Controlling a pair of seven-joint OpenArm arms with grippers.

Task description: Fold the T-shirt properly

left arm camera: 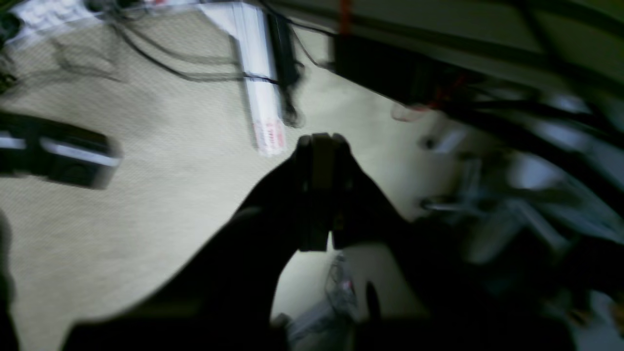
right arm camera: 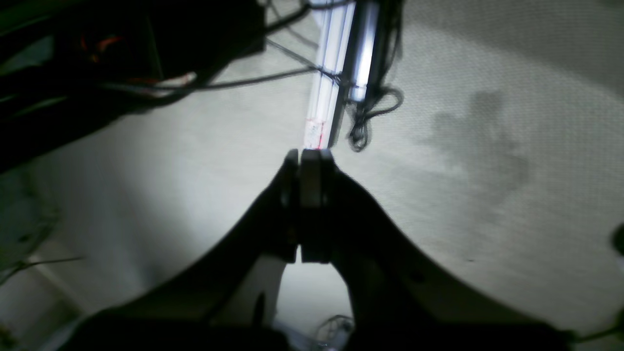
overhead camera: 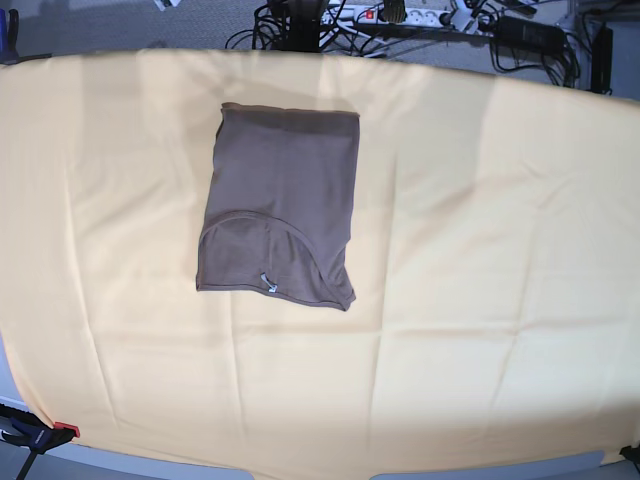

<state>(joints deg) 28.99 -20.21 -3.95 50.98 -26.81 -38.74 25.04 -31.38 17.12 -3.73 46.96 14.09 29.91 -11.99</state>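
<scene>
Looking down past its own fingers, the left wrist camera showed the left gripper (left arm camera: 321, 141) with its jaws pressed together and nothing between them. Pale carpet (left arm camera: 161, 195), dark cables (left arm camera: 165, 68) and a white rail (left arm camera: 261, 87) lay blurred below it; the shirt was not in this view.

From the right wrist camera, the right gripper (right arm camera: 308, 156) likewise had its jaws together, holding nothing, above carpet (right arm camera: 487, 204) with a white rail (right arm camera: 329, 73) and a tangle of cable (right arm camera: 370, 117) beyond its tips. No shirt showed here either.

In the base view, the T-shirt (overhead camera: 280, 210) lay folded into a compact rectangle on the yellow cloth (overhead camera: 480, 300), toward the table's far edge and somewhat left of centre, neckline and small tag (overhead camera: 265, 281) facing the near edge. Neither gripper appeared over the table, so both were well apart from the shirt. Bare cloth stretched wide toward the right edge and near edge. A red clamp (overhead camera: 45, 432) gripped the near left corner.
</scene>
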